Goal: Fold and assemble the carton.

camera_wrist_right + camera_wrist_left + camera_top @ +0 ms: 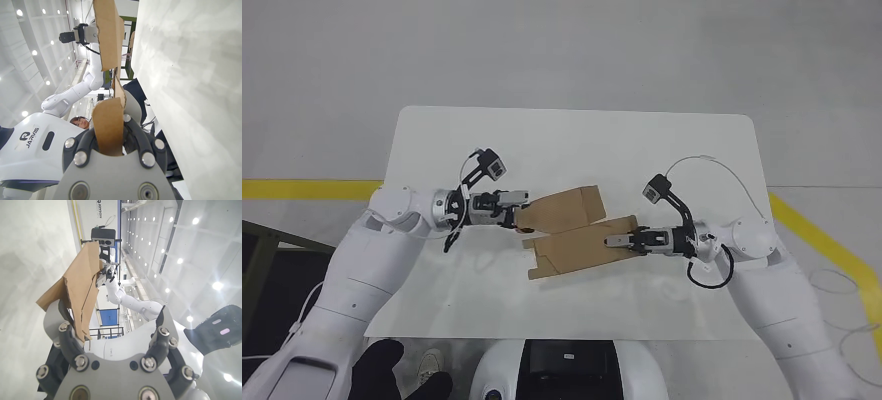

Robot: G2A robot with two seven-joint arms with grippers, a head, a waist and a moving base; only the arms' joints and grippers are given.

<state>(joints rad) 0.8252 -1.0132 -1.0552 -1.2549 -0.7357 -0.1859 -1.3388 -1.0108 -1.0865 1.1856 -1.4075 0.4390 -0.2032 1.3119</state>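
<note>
Left wrist view, unlike top view, shows left tool [112, 308] spread; right tool [110, 121] apparently clamps carton [110, 34].

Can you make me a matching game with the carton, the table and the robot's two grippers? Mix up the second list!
Things:
1. carton
2. table
3. left gripper
4. right gripper

Descriptions:
A. jaws wide open
B. brown cardboard
C. jaws shut on the carton
D. white and flat

Pairs: 1-B, 2-D, 3-A, 4-C
</note>
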